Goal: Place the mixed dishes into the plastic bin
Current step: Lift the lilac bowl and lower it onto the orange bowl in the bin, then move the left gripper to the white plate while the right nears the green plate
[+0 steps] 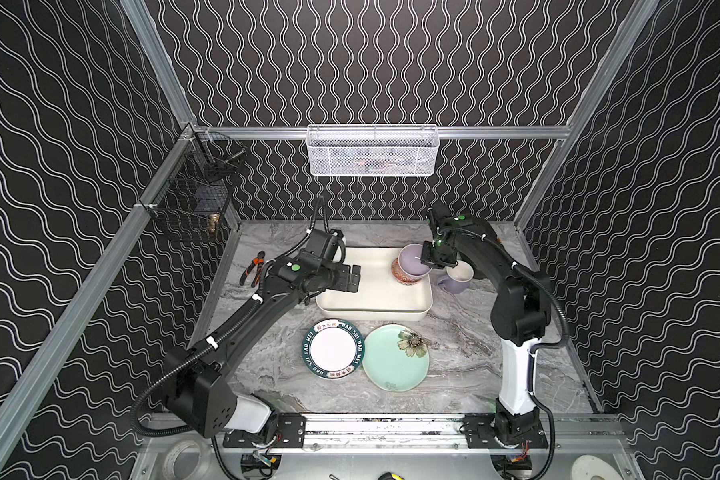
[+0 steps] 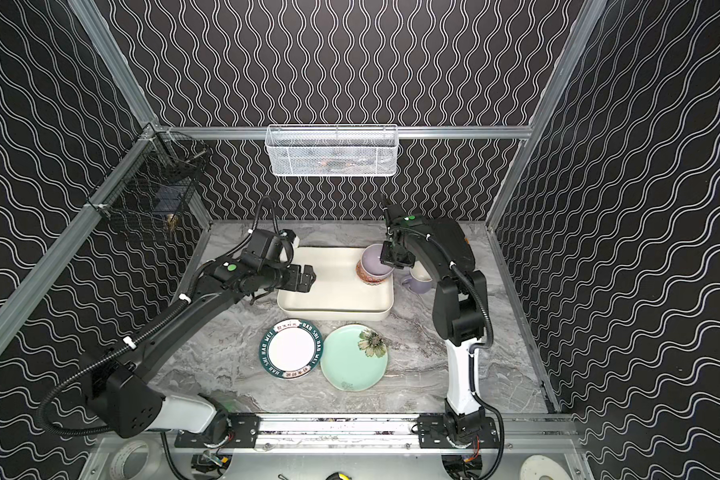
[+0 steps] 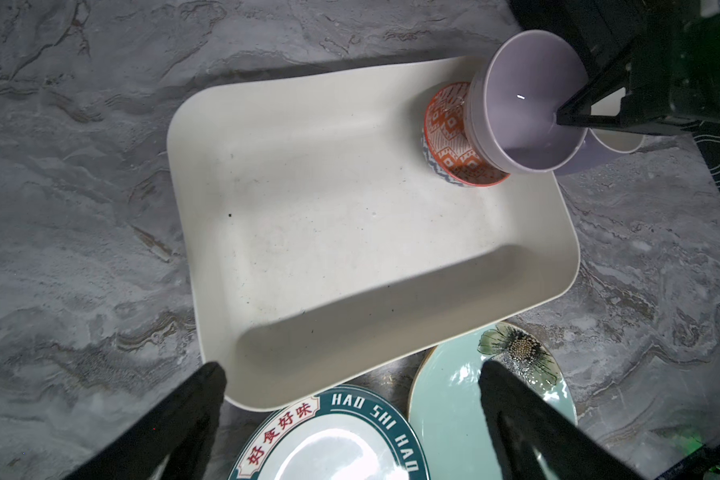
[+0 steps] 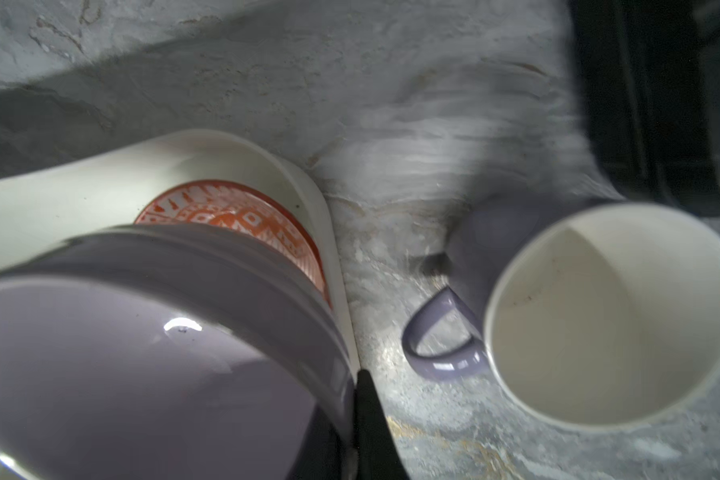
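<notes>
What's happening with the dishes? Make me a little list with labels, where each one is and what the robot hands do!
Plastic bin: middle of the table, orange-patterned bowl in its far right corner
Lavender bowl: tilted over the orange-patterned bowl, rim pinched by right gripper
Lavender mug: upright on the table, right of the bin
Lettered plate, mint plate: on the table in front of the bin
Left gripper: open, empty, above the bin's left edge

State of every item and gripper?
Cream-white rectangular plastic bin: on table.
Orange-patterned bowl: in bin corner.
Lavender bowl: tilted over it, gripped.
Lavender mug: upright, outside bin.
Green-rimmed white plate: on table.
Mint flowered plate: on table.
Left gripper: open, empty.
Right gripper: shut on lavender bowl.
</notes>
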